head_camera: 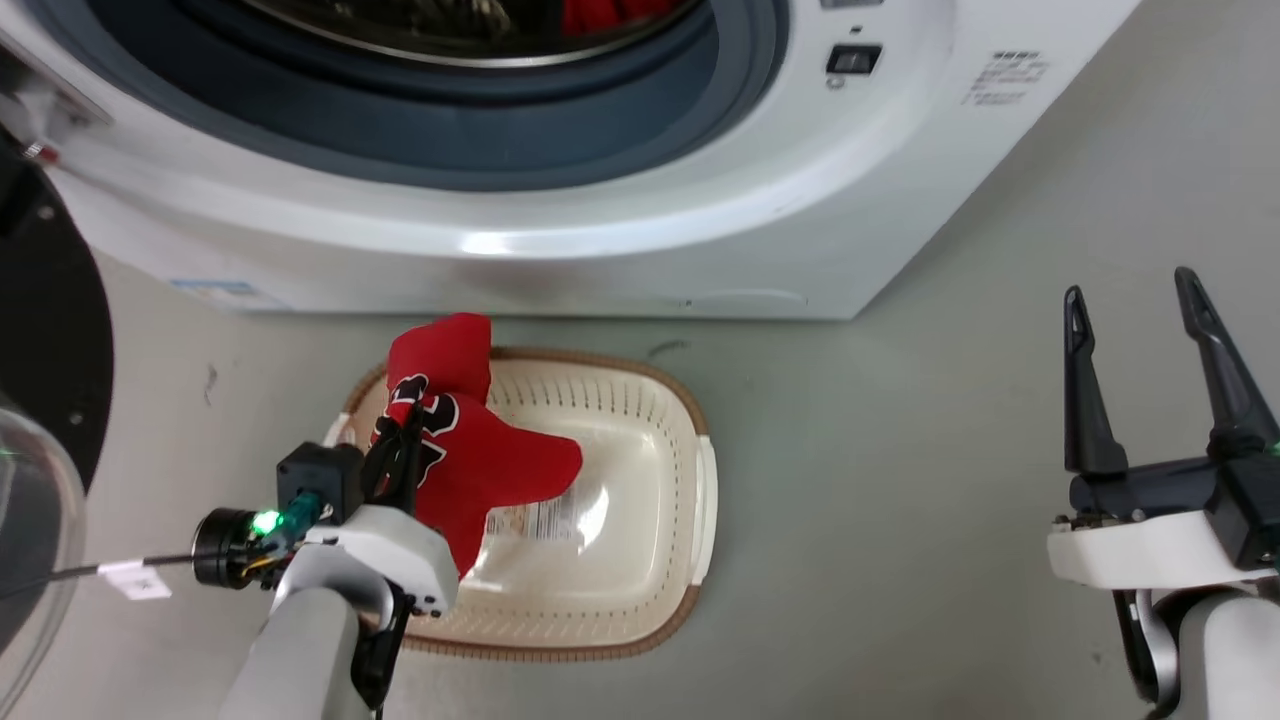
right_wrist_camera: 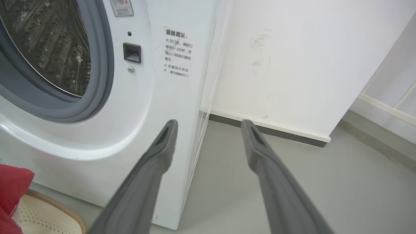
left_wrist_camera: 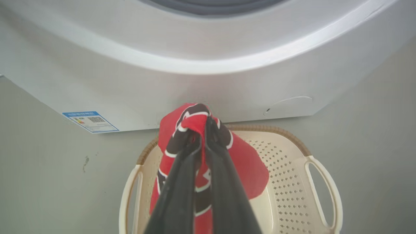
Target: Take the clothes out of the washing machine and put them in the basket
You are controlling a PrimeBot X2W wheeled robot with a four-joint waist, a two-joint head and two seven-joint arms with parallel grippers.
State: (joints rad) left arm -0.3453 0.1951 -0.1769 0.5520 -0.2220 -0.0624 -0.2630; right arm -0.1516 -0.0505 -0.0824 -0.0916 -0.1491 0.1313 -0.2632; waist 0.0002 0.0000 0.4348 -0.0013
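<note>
- The jersey is hanging over the left half of the basket. Its lower folds are draping down inside the basket, while its top is bunching up above the rim on the washer side.
- The left gripper is pinching the jersey's black, white-edged print with its fingers pressed close together, and red cloth is squeezing out between the tips. That narrow pinch is what is keeping the garment lifted rather than slumped.
- The basket is sitting on the grey floor just in front of the washing machine, directly below the porthole, probably so that the carry from drum to basket is short. The paper label at its bottom is partly showing beside the cloth.
- A second patch of red, likely the other garment, is lying in the steel drum at the top of the head view, so the task is looking about half done.
- The right gripper is waiting well off to the right with its fingers spread wide and nothing between them, pointing at the washer's front corner.
- The clear door is swinging well out to the left, leaving the opening free.
- Letting go here would be dropping the jersey inside the basket, though the raised top fold may be spilling over the rim.
</note>
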